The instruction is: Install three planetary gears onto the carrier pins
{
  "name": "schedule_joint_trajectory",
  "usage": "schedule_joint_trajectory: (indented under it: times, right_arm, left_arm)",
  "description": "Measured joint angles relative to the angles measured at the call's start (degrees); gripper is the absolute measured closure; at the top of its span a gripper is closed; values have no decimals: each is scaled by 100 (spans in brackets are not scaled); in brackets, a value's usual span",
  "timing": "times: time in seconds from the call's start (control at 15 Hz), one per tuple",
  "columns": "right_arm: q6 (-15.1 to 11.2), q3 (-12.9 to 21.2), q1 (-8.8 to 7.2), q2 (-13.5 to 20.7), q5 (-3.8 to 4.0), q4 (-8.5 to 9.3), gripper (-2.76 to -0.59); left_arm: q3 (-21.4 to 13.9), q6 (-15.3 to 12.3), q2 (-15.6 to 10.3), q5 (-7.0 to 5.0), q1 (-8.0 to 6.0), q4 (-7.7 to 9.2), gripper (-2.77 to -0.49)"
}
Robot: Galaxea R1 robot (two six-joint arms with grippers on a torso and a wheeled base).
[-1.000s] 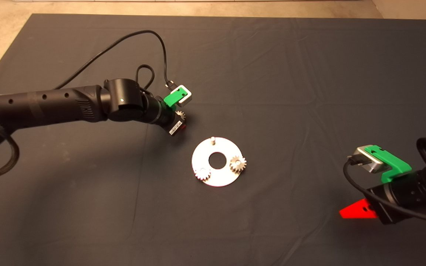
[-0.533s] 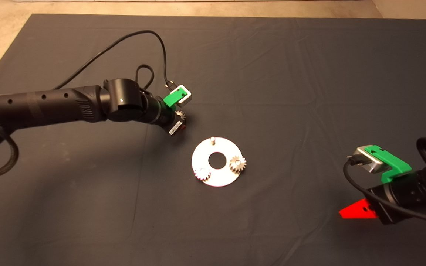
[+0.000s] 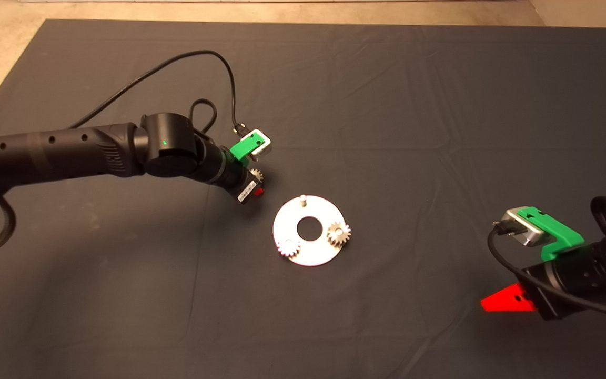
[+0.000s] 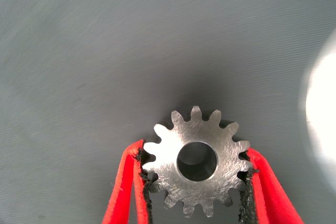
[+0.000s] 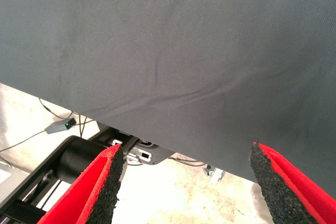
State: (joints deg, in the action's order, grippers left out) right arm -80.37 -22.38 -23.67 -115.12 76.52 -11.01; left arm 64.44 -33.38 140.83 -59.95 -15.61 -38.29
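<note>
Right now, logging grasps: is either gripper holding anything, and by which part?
The left gripper pinches a small silvery metal spur gear by opposite toothed edges. The right gripper holds nothing.

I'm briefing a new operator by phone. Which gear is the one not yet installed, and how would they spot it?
Find the silver disc mid-mat, then look to the left arm beside it. The loose gear sits clamped between the left gripper jaws. The other two gears sit on pins; one pin is bare.

Dim warm light; disc (image 4: 321, 114) glares, blurred.
</note>
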Motion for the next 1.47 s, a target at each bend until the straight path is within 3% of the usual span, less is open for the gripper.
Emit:
schedule_joint_trajectory:
  times: [0.2,0.4,0.6,0.8,1.07,1.27,1.47]
  right_arm:
    - [16,0,0,1,-23,1,-178]
    - [16,0,0,-2,-34,1,-178]
    - [16,0,1,1,-30,1,-178]
    - [16,0,0,-7,-34,1,-178]
    - [16,4,2,-7,-30,1,-178]
    - [16,4,1,-12,-34,1,-178]
    - [16,4,0,-10,-30,1,-178]
  left_arm:
    - [-179,-18,8,1,-125,43,-63]
    - [-457,-38,16,-21,-120,58,-63]
    - [-504,-77,58,-38,-123,61,-62]
    - [-658,-110,315,-290,-119,67,-62]
    - [-692,-121,534,-390,-123,62,-62]
    - [-692,-121,551,-762,-121,62,-61]
    - [-713,-123,573,-752,-123,62,-60]
